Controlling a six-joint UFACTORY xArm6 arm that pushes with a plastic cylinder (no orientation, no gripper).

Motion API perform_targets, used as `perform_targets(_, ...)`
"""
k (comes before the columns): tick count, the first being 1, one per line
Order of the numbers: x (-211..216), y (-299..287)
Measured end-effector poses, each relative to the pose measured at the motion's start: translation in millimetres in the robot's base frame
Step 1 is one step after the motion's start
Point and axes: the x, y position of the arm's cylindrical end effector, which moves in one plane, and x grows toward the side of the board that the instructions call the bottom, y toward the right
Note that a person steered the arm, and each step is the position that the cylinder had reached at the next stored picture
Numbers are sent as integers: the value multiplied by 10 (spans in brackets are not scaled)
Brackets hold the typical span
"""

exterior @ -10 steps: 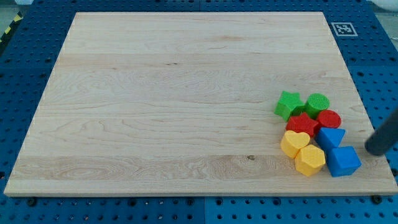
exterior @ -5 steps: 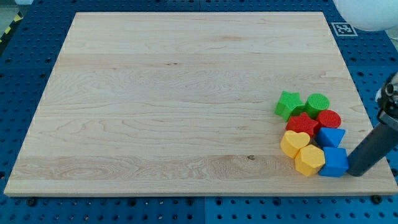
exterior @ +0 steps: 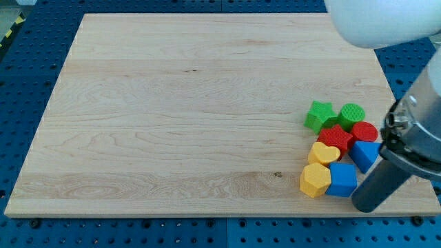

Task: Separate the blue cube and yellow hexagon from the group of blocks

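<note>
The blue cube (exterior: 342,180) lies near the board's bottom right, touching the yellow hexagon (exterior: 315,180) on its left. My tip (exterior: 364,205) sits just right of and below the blue cube, touching or almost touching it. Above them are the yellow heart (exterior: 324,153), the red star (exterior: 335,136), the blue triangle (exterior: 364,153), the red cylinder (exterior: 364,131), the green star (exterior: 320,116) and the green cylinder (exterior: 351,114). The arm hides part of the board at the right.
The wooden board (exterior: 172,103) lies on a blue perforated table (exterior: 27,96). The board's bottom edge runs close below the cube and the hexagon. The arm's white body (exterior: 386,21) fills the view's top right.
My tip has moved left from the board's right edge, pushing the blue cube and the yellow hexagon leftward along the bottom. The arm has come further into view.
</note>
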Motion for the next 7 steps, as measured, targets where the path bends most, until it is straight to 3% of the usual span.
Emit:
perform_targets(4,-347,-1074)
perform_targets(7,-459,-694)
